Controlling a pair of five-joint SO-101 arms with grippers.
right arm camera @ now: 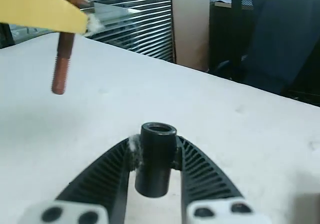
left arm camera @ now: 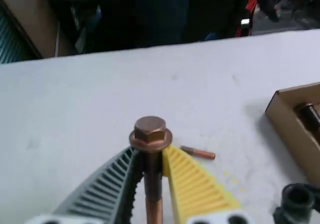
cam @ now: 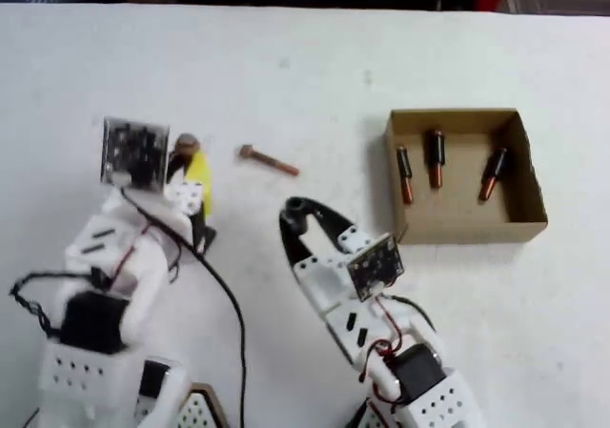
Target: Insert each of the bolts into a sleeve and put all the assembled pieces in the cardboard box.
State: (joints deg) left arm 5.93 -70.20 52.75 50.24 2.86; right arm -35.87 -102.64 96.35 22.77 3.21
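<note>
Your left tool [left arm camera: 150,151] pinches the stiff, likely slippery bolt [left arm camera: 150,134] just under its head, your right tool [right arm camera: 156,143] pinches the light black sleeve [right arm camera: 156,169] mid-body over the worktop [cam: 286,66]; leave the threads free.

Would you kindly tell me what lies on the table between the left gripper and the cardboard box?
In the high view, one loose bolt lies there, touching neither.

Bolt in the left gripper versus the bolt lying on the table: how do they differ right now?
The held bolt stands upright, head up; the loose bolt lies flat. The held bolt is clamped in the left gripper above the table; the loose bolt rests on it, untouched. Both are copper-coloured, without sleeves.
</note>
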